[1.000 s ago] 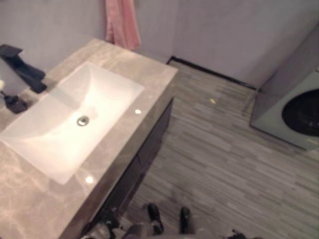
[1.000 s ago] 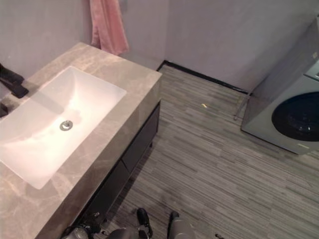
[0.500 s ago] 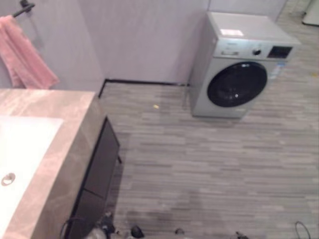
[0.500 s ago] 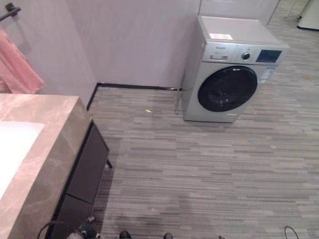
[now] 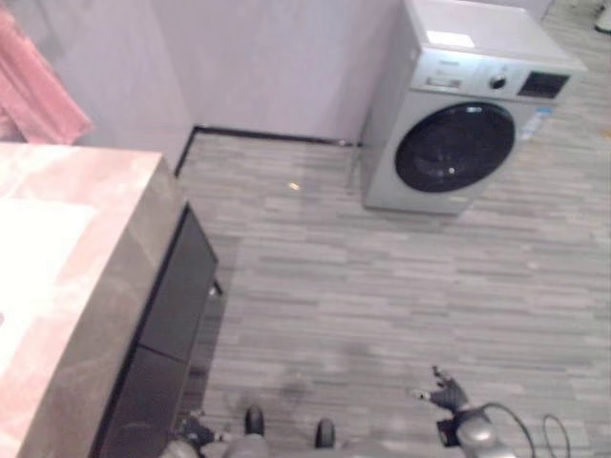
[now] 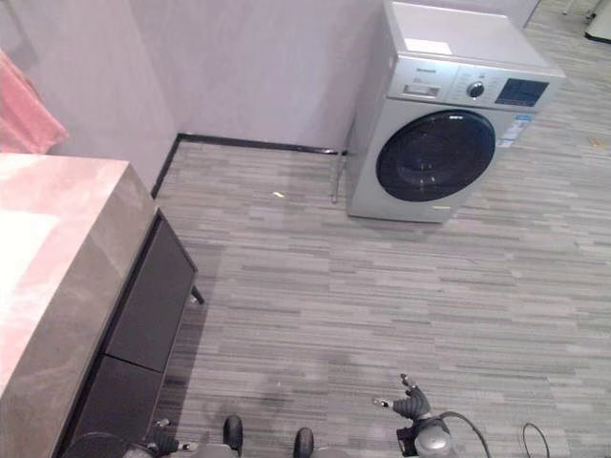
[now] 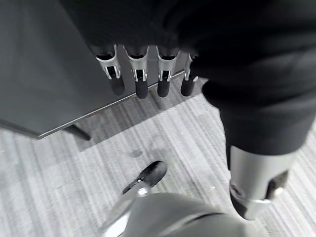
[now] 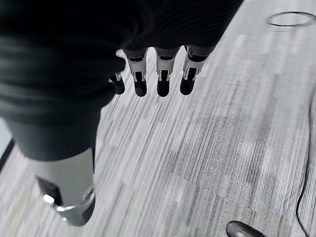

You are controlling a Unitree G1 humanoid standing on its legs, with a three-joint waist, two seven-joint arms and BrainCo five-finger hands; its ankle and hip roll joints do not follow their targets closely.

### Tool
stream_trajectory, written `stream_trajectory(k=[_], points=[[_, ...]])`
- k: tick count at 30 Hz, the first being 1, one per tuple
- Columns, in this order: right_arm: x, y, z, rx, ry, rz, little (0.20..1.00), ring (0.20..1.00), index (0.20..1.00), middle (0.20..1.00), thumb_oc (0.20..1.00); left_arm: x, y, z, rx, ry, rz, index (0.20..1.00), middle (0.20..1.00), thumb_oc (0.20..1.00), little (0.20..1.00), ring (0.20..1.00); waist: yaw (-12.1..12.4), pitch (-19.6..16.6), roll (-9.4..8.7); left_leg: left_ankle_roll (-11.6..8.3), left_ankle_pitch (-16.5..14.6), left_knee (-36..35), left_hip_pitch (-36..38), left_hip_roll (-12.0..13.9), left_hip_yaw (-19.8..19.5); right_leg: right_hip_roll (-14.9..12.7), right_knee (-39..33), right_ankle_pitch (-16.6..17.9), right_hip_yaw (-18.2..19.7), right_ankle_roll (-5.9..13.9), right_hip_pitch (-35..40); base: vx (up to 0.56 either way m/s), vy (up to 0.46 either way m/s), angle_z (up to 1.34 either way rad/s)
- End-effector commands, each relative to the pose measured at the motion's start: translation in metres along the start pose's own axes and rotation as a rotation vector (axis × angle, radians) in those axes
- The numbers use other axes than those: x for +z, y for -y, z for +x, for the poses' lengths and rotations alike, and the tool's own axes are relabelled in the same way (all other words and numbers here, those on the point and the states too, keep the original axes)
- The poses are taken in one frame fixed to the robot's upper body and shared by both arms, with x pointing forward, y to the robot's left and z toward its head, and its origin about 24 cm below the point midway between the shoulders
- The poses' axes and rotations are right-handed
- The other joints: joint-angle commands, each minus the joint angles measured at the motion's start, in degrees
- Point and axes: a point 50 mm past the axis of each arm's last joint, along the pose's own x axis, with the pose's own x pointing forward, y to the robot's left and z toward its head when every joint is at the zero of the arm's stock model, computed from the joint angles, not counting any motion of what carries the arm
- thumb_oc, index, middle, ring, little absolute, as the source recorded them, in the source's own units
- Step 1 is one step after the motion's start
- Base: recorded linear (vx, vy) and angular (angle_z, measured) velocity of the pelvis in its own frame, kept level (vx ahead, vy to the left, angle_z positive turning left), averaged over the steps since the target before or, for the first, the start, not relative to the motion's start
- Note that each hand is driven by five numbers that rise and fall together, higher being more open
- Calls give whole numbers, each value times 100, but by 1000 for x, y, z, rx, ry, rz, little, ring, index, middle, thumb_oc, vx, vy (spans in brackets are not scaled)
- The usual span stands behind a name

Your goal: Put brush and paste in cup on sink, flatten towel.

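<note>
Hanging at the far left, a pink cloth towel (image 5: 38, 91) is drooping against the grey wall above the beige marble-look counter (image 6: 57, 277), whose straight edge is dropping to a dark cabinet front (image 6: 134, 324). Left hand (image 7: 148, 74) is dangling by that cabinet, fingers straight and loose, holding nothing. Loads of bare grey striped plank floor (image 6: 382, 296) is stretching rightward to a silver front-loading washing machine (image 6: 449, 124) by the wall. Right hand (image 8: 158, 74) is hovering low over the floor, fingers relaxed, empty too.
</note>
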Motion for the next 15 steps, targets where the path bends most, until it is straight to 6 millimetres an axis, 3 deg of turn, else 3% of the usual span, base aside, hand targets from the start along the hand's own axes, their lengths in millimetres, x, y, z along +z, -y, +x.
stream_trajectory(k=[1, 7, 11, 12, 14, 15], points=[[-7, -13, -7, 43, 7, -11, 1000, 1000, 1000, 1000, 1000, 2, -5, 1, 31, 9, -2, 1000, 1000, 1000, 1000, 1000, 29, -168, -112, 526, -559, 564, -222, -589, 138, -223, 342, -123, 173, 528, -188, 29, 210, -29], [-8, -43, -12, 156, 5, -80, 1000, 1000, 1000, 1000, 1000, 0, -6, 1, 40, 3, -30, 1000, 1000, 1000, 1000, 1000, 3, -102, -24, 734, -758, 597, -46, -702, 258, -379, 1283, -247, 316, 688, -527, 20, 231, -25], [0, -54, -14, 202, 46, -64, 1000, 1000, 1000, 1000, 1000, -1, -4, 0, 37, -3, -20, 1000, 1000, 1000, 1000, 1000, -41, -30, -20, 845, -819, 607, 49, -782, 299, -509, 2064, -54, 339, 786, -867, 15, 189, -13], [8, -60, -15, 227, 83, -57, 1000, 1000, 1000, 1000, 1000, -6, 1, -1, 8, -17, -30, 1000, 1000, 1000, 1000, 1000, -80, 77, -23, 903, -845, 606, 122, -819, 321, -569, 2636, 98, 246, 770, -1146, 23, 145, -4], [10, -64, -14, 236, 90, -60, 1000, 1000, 1000, 1000, 1000, -7, 3, -1, -1, -25, -33, 1000, 1000, 1000, 1000, 1000, -75, 75, -26, 890, -872, 619, 126, -823, 364, -593, 2648, 64, 140, 768, -1197, 53, 124, -6], [12, -69, -14, 252, 95, -66, 1000, 1000, 1000, 1000, 1000, -8, 4, -2, -9, -33, -35, 1000, 1000, 1000, 1000, 1000, -85, 57, -27, 870, -868, 598, 146, -821, 362, -481, 2469, 14, 139, 756, -1237, 91, 72, -8]])
